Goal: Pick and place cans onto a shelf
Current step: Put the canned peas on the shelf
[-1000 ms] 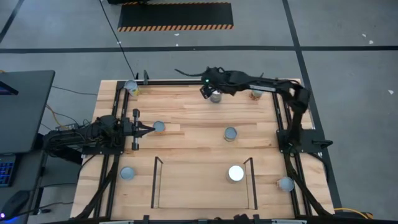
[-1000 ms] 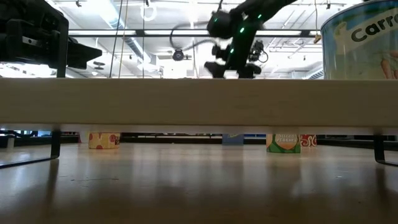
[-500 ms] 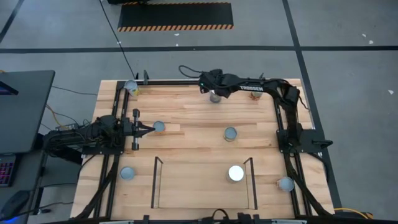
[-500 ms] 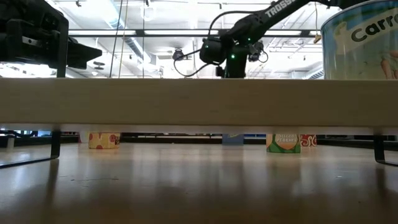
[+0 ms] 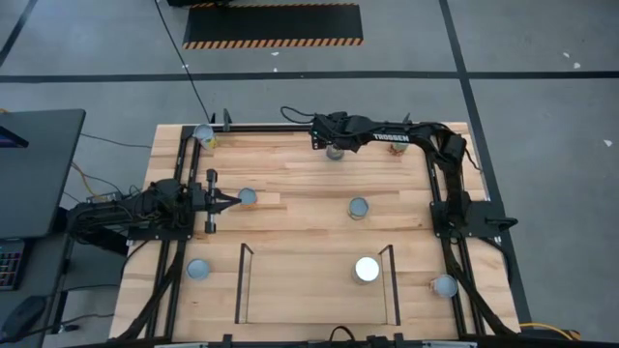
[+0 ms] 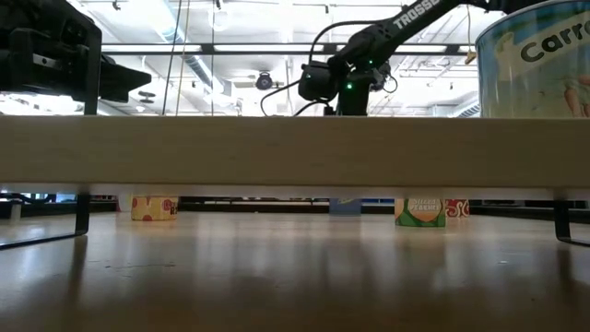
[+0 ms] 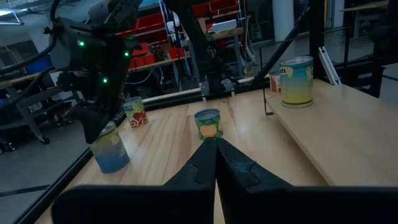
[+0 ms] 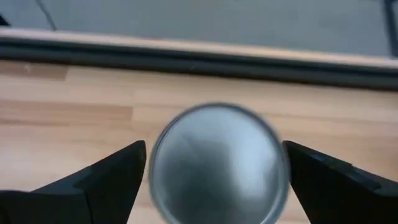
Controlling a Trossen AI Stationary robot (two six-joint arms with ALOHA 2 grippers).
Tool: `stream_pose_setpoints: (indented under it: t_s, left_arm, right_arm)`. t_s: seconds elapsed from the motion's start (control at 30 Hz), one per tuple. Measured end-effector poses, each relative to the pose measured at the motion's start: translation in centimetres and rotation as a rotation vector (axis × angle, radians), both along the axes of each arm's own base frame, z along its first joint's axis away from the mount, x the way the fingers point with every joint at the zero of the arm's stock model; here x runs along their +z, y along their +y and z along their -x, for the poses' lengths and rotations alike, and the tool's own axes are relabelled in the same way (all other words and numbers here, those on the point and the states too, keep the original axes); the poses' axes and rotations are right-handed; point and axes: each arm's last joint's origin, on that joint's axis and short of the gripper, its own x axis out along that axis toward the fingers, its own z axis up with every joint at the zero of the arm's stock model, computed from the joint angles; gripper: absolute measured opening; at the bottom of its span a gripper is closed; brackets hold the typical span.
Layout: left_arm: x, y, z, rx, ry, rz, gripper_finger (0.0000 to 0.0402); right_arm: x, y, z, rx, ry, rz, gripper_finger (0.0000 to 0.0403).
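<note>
My right gripper [image 5: 334, 150] hung at the far edge of the table [image 5: 290, 174], straight above one silver-topped can [image 8: 216, 163], and my fingers [image 8: 106, 177] stood spread wide on either side of its lid without touching it. From above, that can [image 5: 335, 152] was mostly covered by my wrist, just inside the dark rail along the far side. My left gripper [image 5: 228, 201] hung well above the left side of the table with its fingers pressed together and holding nothing, their tip just beside another can [image 5: 248, 196]. Past those closed fingers [image 7: 214, 163] I saw a green-labelled can [image 7: 208, 123] in the middle of the table, a blue-labelled can [image 7: 110, 144] under my other arm, and a taller-looking can [image 7: 296, 81] on the raised wooden shelf [image 7: 323, 134]. Seen from overhead, the shelf [image 5: 314, 314] sat at the near edge between thin dark rails, with one bright white-topped can [image 5: 367, 269] on it near its right rail. More cans stood well apart: one at the far left corner [image 5: 204, 134], one at the near left [image 5: 197, 269], one near the right edge [image 5: 444, 285], and one in the centre [image 5: 359, 207].
</note>
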Motion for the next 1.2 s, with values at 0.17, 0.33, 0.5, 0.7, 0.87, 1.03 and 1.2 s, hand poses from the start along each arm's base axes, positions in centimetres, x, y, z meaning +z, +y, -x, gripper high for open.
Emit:
stream_pose_setpoints:
  t_s: [0.17,0.33,0.5,0.7,0.87,1.03,1.2]
  left_arm:
    - [0.0,0.0,0.0,0.000,0.001,0.000,0.0011]
    - [0.0,0.0,0.0,0.000,0.000,0.000,0.0011]
    - [0.0,0.0,0.0,0.000,0.000,0.000,0.0011]
    - [0.0,0.0,0.0,0.000,0.000,0.000,0.0011]
    - [0.0,0.0,0.0,0.000,0.000,0.000,0.0011]
    - [0.0,0.0,0.0,0.000,0.000,0.000,0.0011]
    - [0.0,0.0,0.0,0.000,0.000,0.000,0.0011]
  right_arm:
    - [0.0,0.1,0.0,0.004,-0.009,-0.016,0.0357]
    - [0.0,-0.1,0.0,-0.008,-0.027,-0.031,0.0329]
    - [0.1,0.2,-0.1,0.003,-0.025,-0.031,0.0323]
    - [2.5,3.3,-0.5,0.125,-0.039,-0.007,0.0327]
    - [6.0,7.8,-0.4,0.236,-0.102,0.021,0.0325]
    - [8.9,13.4,0.5,0.339,-0.160,0.005,0.0325]
    - [10.6,19.8,1.5,0.424,-0.241,-0.045,0.0325]
